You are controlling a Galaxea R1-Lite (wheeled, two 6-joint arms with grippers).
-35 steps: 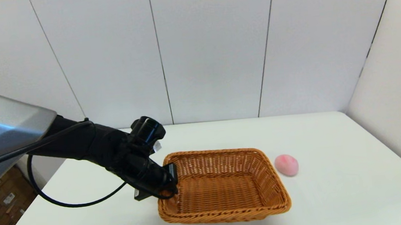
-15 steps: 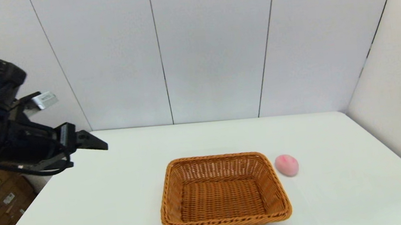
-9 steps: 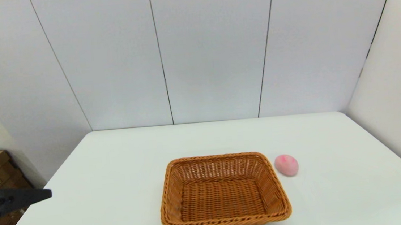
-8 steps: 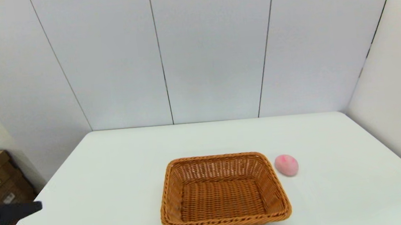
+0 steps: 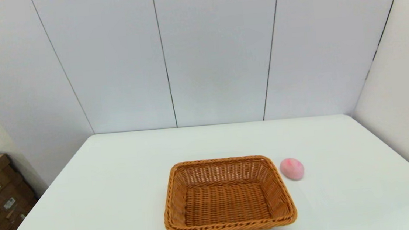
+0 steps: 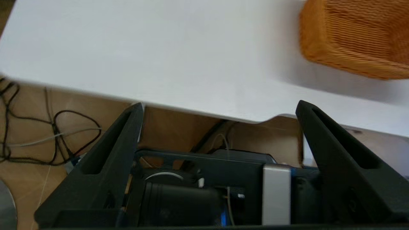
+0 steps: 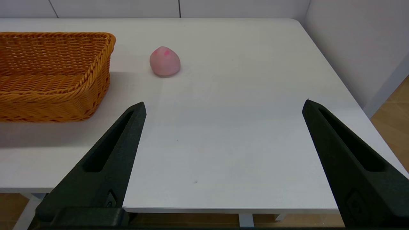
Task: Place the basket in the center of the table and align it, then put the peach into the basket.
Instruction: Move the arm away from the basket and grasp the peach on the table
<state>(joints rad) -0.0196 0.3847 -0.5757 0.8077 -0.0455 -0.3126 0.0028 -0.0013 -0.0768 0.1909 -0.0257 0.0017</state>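
Both jaws gape empty; left gripper (image 6: 219, 107) has withdrawn, basket (image 5: 228, 196) now centred, peach (image 5: 292, 169) awaits right gripper (image 7: 223, 105).

head high, wrists low, shared basket (image 5: 228, 196)

The table (image 5: 122, 196) is bare on all sides of the basket (image 5: 227, 194) but the right. The peach (image 5: 292, 169) lies just beside the basket's right rim, near its far corner, not touching, with only a narrow gap between them. From the right and from above the peach is open to approach. The basket's flared wall blocks its left side.
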